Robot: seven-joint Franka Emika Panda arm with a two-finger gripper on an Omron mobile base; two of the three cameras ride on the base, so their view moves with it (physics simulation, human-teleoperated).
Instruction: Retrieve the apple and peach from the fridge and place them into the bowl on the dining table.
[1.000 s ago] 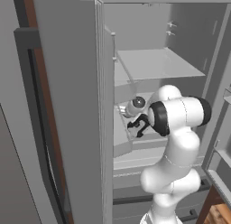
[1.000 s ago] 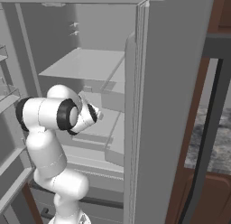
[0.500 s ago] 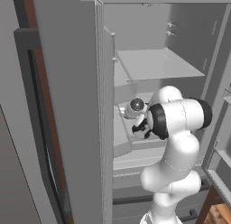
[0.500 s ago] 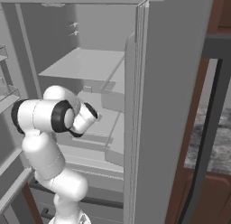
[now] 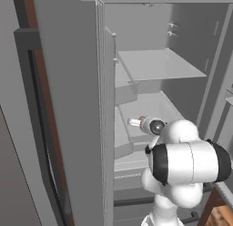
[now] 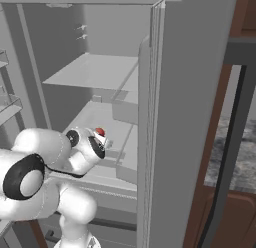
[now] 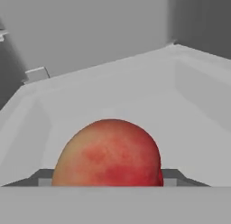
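Low in the hand view, a red-yellow blushed peach point(image 7: 108, 154) sits gripped between the gripper point(image 7: 107, 179) fingers, merely a red speck in the right base view.

At the upper right of the right base view we see a reddish-brown cabinet panel point(image 6: 246, 14), and more of the same brown wood low down on that side point(image 6: 240, 222). In the left base view a brown strip point(image 5: 31, 11) runs down the upper left, and the pale wooden patch point(image 5: 221, 217) in the bottom right corner may be floor.
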